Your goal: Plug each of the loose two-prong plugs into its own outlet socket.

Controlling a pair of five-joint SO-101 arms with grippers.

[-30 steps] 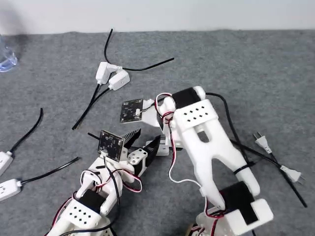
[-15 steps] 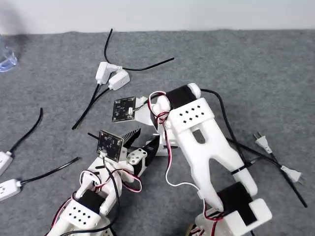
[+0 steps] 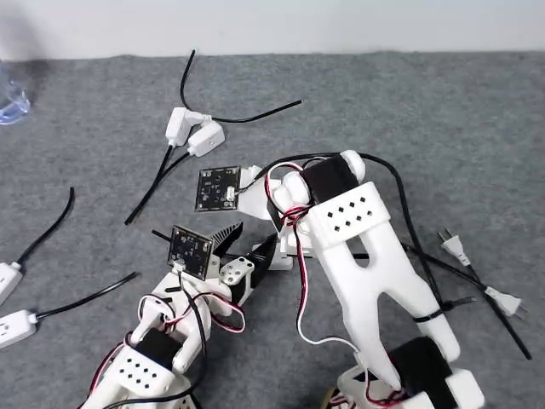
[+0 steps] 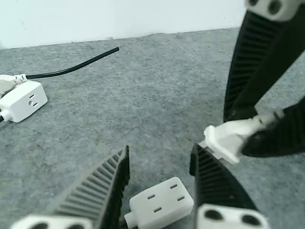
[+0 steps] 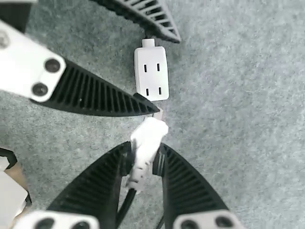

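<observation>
One plug [image 5: 147,138] pinched in my right gripper [image 5: 143,155], wrist just raised, now near socket [image 5: 151,78] mid-frame; left gripper [image 4: 159,174] wide astride it. The plug isn't inserted yet.

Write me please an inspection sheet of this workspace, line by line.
Surface: grey carpet, flat.
Job's things: one plug held near a socket, not inserted; two loose plugs, two spare sockets and a further socket lie apart.
Clutter: clear container at the edge.
Grippers: left gripper open around the socket; right gripper shut on the plug.
Cables: black cords loose on the carpet.
Surroundings: white wall.
</observation>
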